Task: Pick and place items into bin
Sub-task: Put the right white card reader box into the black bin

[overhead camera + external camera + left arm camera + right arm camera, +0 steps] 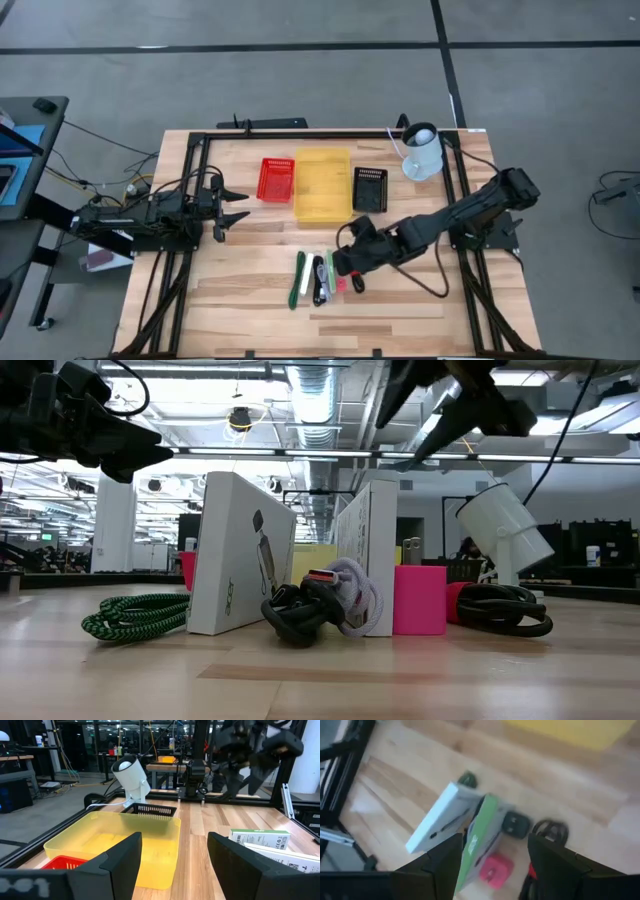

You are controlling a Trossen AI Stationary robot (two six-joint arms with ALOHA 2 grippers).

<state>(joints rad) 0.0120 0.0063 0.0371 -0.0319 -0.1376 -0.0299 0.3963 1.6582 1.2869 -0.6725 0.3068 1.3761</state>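
Note:
The items stand in a short row near the table's near edge. They are a green braided cable (298, 278) (135, 615), a white box on edge (308, 272) (437, 822), a black-and-white cable bundle (310, 605), a green-sided box (330, 266) (480, 837), a pink block (340, 285) (495, 870) and a black coil (505, 610). My right gripper (343, 262) (494, 851) hovers open above the boxes and touches nothing. My left gripper (235, 205) (174, 855) waits open at the table's left, facing the yellow bin (322, 185) (115, 840).
A red basket (277, 180) and a black basket (369, 188) flank the yellow bin toward the far edge. A white lamp-like device (422, 150) stands at the far right corner. A black frame rail (300, 135) runs around the table. Bare wood lies between the items and the bins.

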